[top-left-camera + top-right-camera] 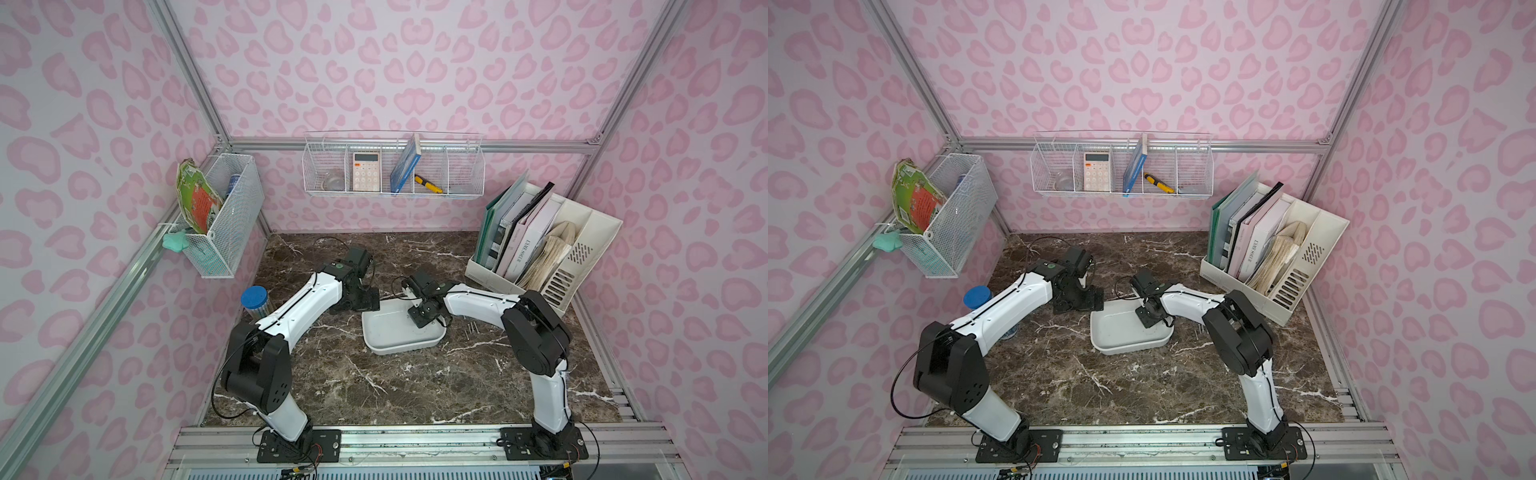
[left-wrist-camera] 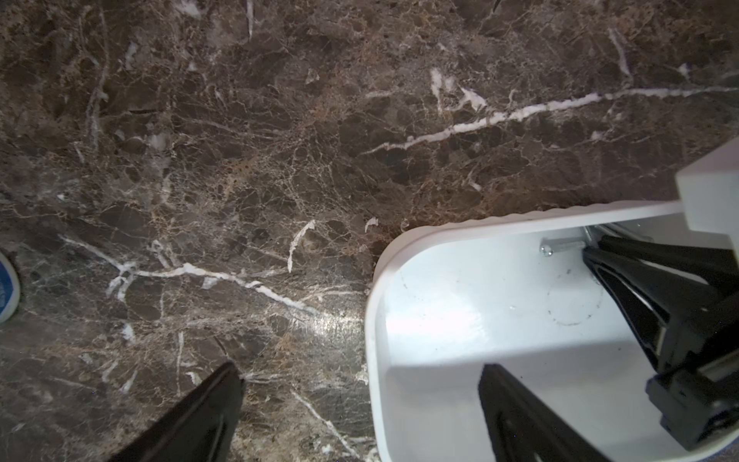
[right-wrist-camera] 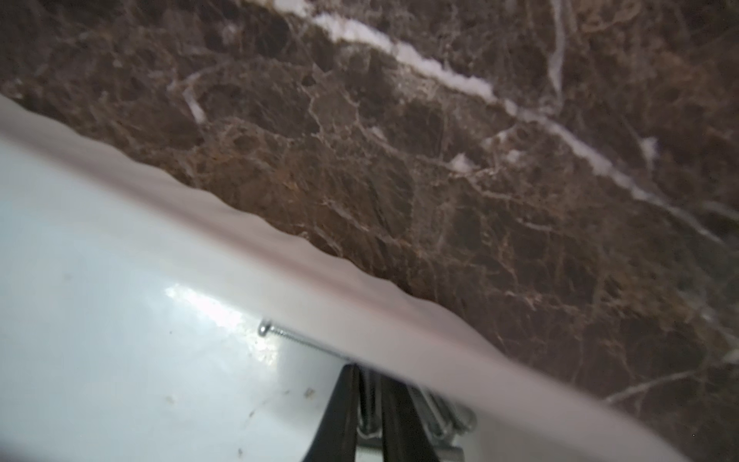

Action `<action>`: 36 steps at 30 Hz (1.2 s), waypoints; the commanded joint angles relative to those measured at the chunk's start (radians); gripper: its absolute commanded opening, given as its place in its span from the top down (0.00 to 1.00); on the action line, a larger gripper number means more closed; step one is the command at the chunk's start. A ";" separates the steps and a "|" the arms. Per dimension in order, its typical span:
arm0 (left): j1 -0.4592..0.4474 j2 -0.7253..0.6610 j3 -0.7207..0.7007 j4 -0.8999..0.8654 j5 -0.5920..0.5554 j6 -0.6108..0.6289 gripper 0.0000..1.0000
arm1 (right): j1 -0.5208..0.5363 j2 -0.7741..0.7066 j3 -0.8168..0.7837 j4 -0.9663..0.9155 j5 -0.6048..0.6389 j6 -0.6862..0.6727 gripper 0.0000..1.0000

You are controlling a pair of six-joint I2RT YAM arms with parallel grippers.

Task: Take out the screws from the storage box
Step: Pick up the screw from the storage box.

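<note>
The right gripper point(image 3: 368, 396), nearly closed, pinches a bunch of screws point(image 3: 444, 420) by the upper-right wall of the tray point(image 1: 386, 332), mid-frame in a top view. The left gripper point(image 2: 360, 420) gapes empty. Screws seem light, stiff, slippery: best pinched across the shanks.

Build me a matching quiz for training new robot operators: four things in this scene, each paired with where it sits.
Things:
1 calculator
2 blue-lidded jar
3 storage box
4 file organiser

Places:
A on the table, beside the left arm
B back-right corner of the table
C in the wire basket on the back wall
D middle of the table

Pairs: 1-C, 2-A, 3-D, 4-B
</note>
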State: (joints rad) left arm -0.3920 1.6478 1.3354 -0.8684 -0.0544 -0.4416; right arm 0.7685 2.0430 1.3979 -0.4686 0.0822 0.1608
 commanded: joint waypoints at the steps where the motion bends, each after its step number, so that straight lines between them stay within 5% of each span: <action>1: 0.001 0.004 0.008 -0.003 0.005 0.009 0.03 | 0.002 0.015 0.000 -0.037 0.001 0.006 0.81; 15: 0.001 0.004 0.007 -0.003 0.000 0.010 0.03 | -0.006 0.059 0.011 -0.055 0.000 0.031 0.85; 22: 0.001 0.001 0.007 0.001 0.012 0.010 0.03 | -0.006 0.009 0.018 -0.047 -0.009 0.039 0.95; 36: -0.001 -0.016 -0.007 0.029 0.075 0.020 0.03 | -0.027 -0.159 -0.017 0.073 -0.146 0.106 0.96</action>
State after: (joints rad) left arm -0.3931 1.6379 1.3296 -0.8474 -0.0051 -0.4351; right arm 0.7494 1.9068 1.3930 -0.4316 -0.0189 0.2340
